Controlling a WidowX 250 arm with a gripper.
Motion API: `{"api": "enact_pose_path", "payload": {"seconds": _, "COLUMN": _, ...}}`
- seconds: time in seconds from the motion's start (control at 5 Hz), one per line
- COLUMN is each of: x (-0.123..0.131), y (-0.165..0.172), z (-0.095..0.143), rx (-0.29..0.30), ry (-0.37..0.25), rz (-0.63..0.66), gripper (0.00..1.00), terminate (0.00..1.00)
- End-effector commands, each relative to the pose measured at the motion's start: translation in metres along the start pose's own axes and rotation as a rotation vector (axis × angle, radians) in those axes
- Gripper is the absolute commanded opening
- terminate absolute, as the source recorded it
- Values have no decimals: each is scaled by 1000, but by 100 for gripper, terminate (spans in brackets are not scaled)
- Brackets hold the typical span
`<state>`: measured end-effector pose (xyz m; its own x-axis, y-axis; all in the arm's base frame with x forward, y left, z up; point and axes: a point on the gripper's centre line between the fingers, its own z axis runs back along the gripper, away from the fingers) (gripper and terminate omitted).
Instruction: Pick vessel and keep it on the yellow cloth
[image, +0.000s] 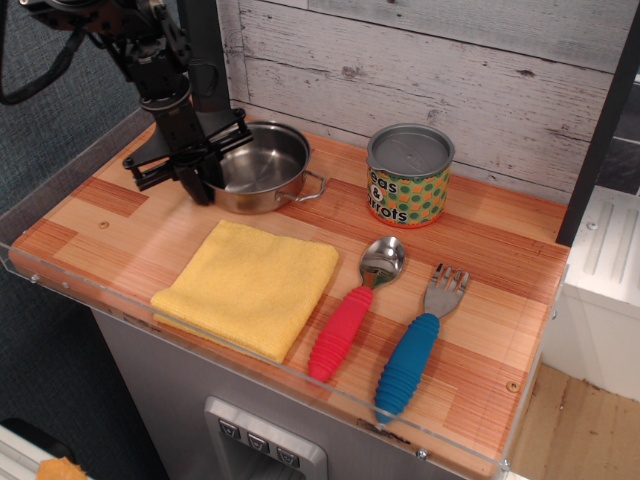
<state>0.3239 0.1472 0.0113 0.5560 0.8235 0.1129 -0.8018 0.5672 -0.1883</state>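
The vessel (265, 170) is a shiny steel pot with wire loop handles at the back left of the wooden table. It looks slightly tilted, with its left side raised. My gripper (207, 178) is at the pot's left rim, one finger outside and one inside, shut on the rim. The yellow cloth (250, 285) lies folded flat in front of the pot, near the table's front edge, with nothing on it.
A green-and-orange dotted tin can (408, 178) stands to the right of the pot. A red-handled spoon (350, 310) and a blue-handled fork (415, 345) lie right of the cloth. A white plank wall (420, 70) is behind, and a clear rim (250, 365) edges the table front.
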Motion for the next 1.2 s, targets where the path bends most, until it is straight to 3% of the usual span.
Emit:
{"api": "enact_pose_path", "payload": {"seconds": 0.0, "x": 17, "y": 1, "z": 42, "rx": -81, "ry": -96, "rz": -61, "gripper": 0, "terminate": 0}}
{"api": "enact_pose_path", "payload": {"seconds": 0.2, "x": 15, "y": 2, "z": 52, "rx": -103, "ry": -114, "rz": -96, "gripper": 0, "terminate": 0}}
{"api": "enact_pose_path", "payload": {"seconds": 0.4, "x": 11, "y": 7, "z": 64, "rx": -19, "ry": -65, "rz": -207, "gripper": 0, "terminate": 0}}
{"api": "enact_pose_path", "payload": {"seconds": 0.6, "x": 1, "y": 16, "z": 69, "rx": 5, "ry": -23, "rz": -328, "gripper": 0, "terminate": 0}}
{"api": "enact_pose_path", "payload": {"seconds": 1.0, "x": -24, "y": 32, "z": 76, "rx": 9, "ry": -6, "rz": -415, "gripper": 0, "terminate": 0}}
